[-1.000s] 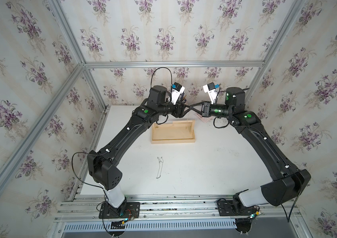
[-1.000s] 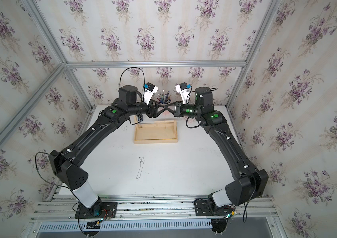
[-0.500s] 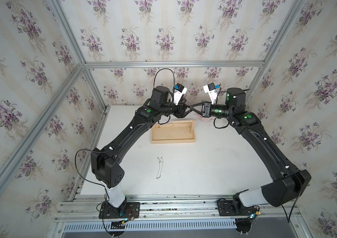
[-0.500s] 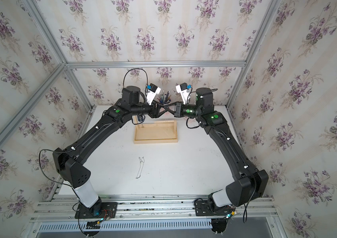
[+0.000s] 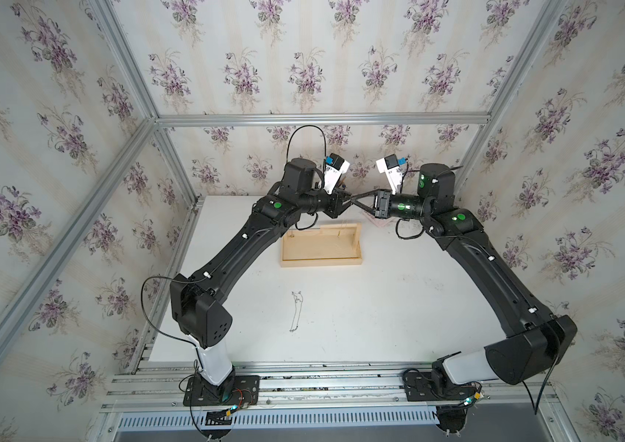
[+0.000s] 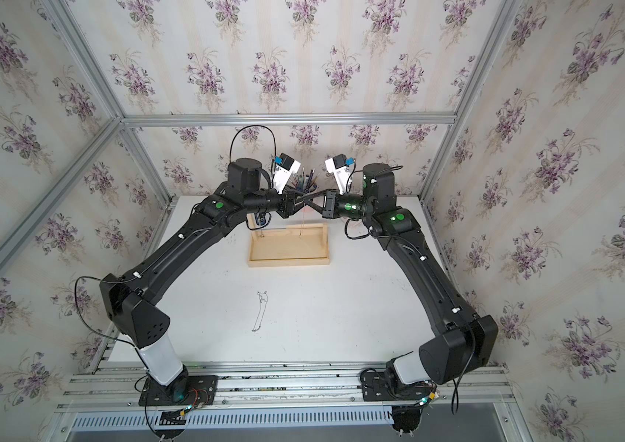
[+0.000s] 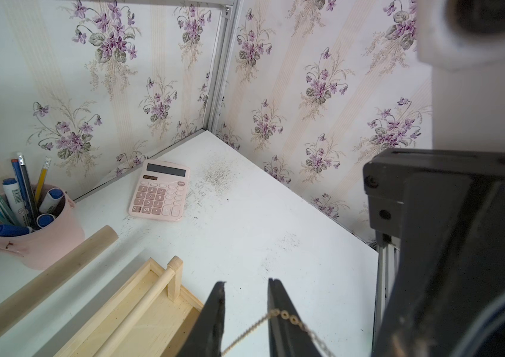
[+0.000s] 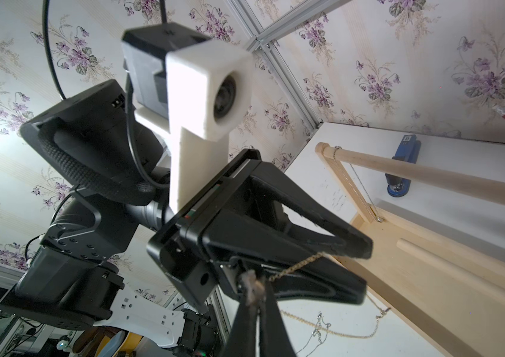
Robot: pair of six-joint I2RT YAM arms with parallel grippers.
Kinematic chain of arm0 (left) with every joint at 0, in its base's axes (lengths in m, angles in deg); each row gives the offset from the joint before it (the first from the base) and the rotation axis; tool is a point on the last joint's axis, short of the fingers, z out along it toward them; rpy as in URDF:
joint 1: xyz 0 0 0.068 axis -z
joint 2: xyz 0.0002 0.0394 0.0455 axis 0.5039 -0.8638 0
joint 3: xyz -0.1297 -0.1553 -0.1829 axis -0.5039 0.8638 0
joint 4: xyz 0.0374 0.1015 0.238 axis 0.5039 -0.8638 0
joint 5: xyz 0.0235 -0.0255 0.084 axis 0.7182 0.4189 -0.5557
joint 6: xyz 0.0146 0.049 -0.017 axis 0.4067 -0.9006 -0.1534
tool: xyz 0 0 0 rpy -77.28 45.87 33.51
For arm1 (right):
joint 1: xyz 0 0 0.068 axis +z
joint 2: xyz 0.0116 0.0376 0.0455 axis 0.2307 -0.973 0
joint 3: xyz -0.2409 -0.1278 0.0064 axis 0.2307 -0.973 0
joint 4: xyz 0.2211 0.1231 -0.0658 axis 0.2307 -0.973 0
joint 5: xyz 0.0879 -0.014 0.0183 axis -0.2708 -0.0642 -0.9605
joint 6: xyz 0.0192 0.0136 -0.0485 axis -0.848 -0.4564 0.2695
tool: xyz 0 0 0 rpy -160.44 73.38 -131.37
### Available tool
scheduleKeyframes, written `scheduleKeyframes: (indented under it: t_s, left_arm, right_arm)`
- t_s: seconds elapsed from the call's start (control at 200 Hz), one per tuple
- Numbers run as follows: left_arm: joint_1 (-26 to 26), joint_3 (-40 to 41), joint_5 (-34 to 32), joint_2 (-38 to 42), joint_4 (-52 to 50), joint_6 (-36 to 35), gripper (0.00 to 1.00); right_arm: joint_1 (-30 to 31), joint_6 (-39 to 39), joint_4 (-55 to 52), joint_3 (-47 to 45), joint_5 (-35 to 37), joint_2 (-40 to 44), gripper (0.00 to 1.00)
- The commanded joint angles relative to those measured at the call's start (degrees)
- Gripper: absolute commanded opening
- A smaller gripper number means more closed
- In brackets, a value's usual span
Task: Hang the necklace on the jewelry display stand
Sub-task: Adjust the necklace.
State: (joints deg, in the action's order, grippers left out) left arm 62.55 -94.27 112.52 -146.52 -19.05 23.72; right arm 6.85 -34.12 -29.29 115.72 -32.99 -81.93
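Observation:
The pale wooden jewelry display stand point(image 5: 320, 248) point(image 6: 288, 248) stands at the back middle of the table. High above it my two grippers meet nose to nose. My right gripper point(image 8: 252, 286) point(image 5: 351, 199) is shut on the gold chain necklace point(image 8: 303, 262), its tips reaching in between the fingers of my left gripper point(image 8: 362, 270). In the left wrist view my left gripper point(image 7: 247, 282) is open with a narrow gap. The necklace point(image 7: 285, 316) runs across that gap and over one finger point(image 7: 279, 309). A loop of it sags below. The stand's tray point(image 7: 140, 321) lies beneath.
A thin silver chain point(image 8: 359, 185) hangs from the stand's thick top bar. Another silver chain point(image 5: 296, 310) lies loose mid-table. A pink pen cup point(image 7: 41, 241), a pink calculator point(image 7: 160, 191) and a blue stapler point(image 8: 401, 167) sit along the back wall.
My left gripper has slid a little toward the right gripper and its jaws have narrowed around the chain. The right gripper has stayed shut in place.

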Motion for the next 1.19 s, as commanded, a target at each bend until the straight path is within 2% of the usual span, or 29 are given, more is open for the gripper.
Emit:
scheduleKeyframes:
  t_s: [0.0,0.245,0.465,0.734,1.189]
  left_arm:
    - [0.05,-0.60,0.07,-0.14,0.96,-0.54,0.23]
    - [0.05,-1.86,-1.15,-0.10,-0.70,-1.57,0.09]
    - [0.05,-3.70,-2.10,-0.55,-2.24,-2.48,0.02]
    - [0.05,-6.72,-4.07,-2.56,-4.20,-3.39,0.04]
    - [-0.04,-16.27,-9.92,-10.19,-9.42,-3.98,0.06]
  right_arm:
    - [0.03,-0.05,1.48,0.04,-0.65,0.33,0.06]
    - [-0.31,1.21,0.37,0.53,0.66,-0.01,0.06]
    - [-1.28,1.70,-0.01,2.03,0.69,-1.43,0.06]
    - [-1.85,3.41,-0.71,4.49,1.01,-4.45,0.06]
    - [-5.48,4.21,1.74,5.25,0.74,-10.03,0.06]
